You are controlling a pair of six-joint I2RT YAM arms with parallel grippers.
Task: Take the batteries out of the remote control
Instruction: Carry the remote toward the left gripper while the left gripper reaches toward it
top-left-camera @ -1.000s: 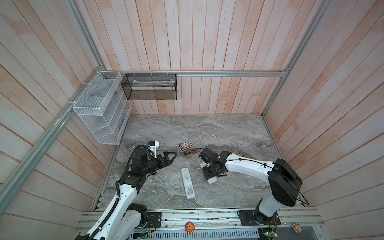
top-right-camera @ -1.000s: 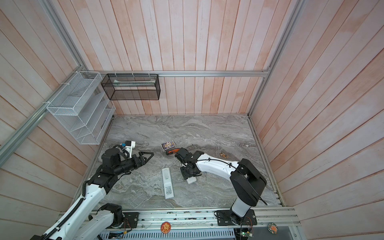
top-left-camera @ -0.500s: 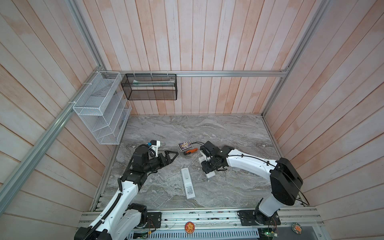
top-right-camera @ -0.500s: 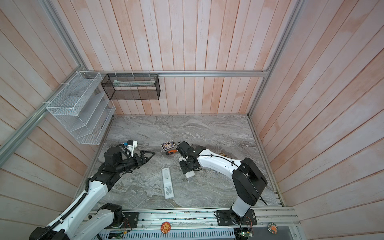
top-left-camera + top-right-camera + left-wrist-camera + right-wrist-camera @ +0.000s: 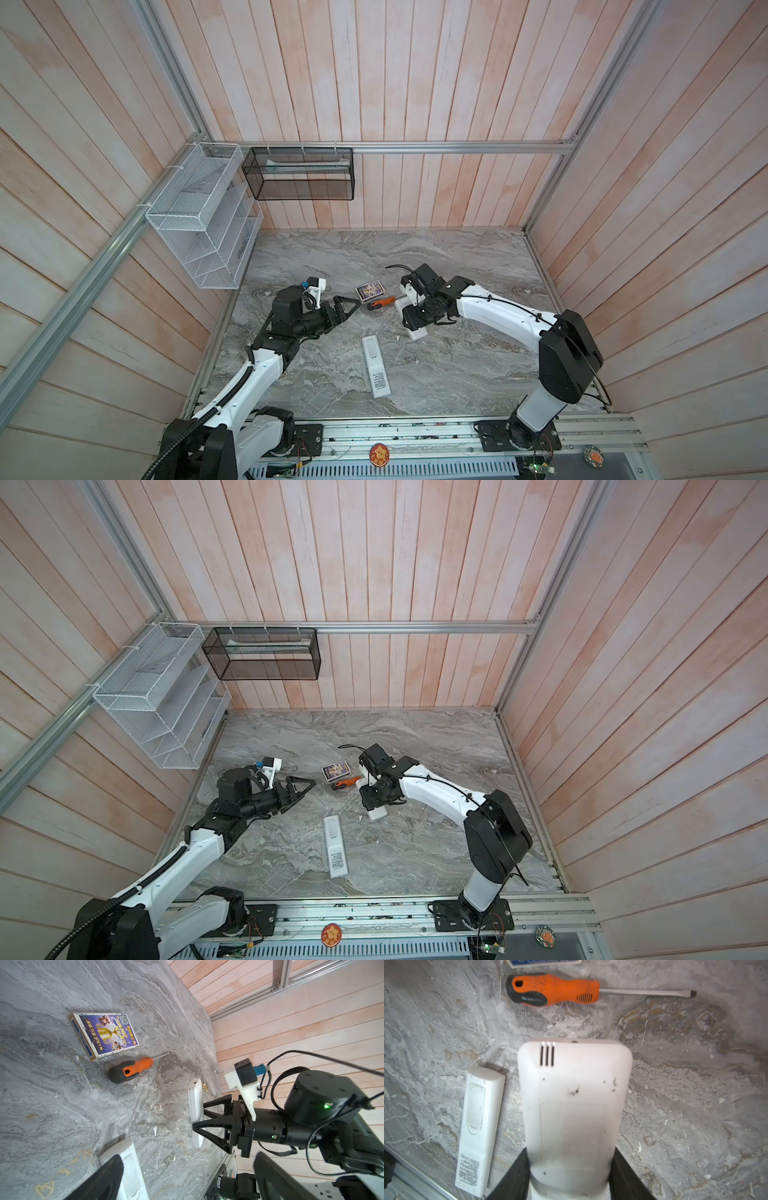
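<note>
both top views: grey, veined, stone-look tabletop (image 5: 457,257) bounded by plank walls (image 5: 415,83) and aluminium rails (image 5: 457,147). objects cluster at centre frame, well apart from the upper and right edges. right gripper (image 5: 410,321) clamps the held remote (image 5: 574,1095), white and round-cornered, by its long sides, near the orange-handled screwdriver (image 5: 384,302) and glossy card box (image 5: 369,289). left gripper (image 5: 349,307) hovers with fingers spread wide, grasping nothing. a second remote (image 5: 376,368) lies flat at lower centre. only the right wrist view shows the held remote's smooth back, three slots and faint panel outline. batteries cannot be made out.
</note>
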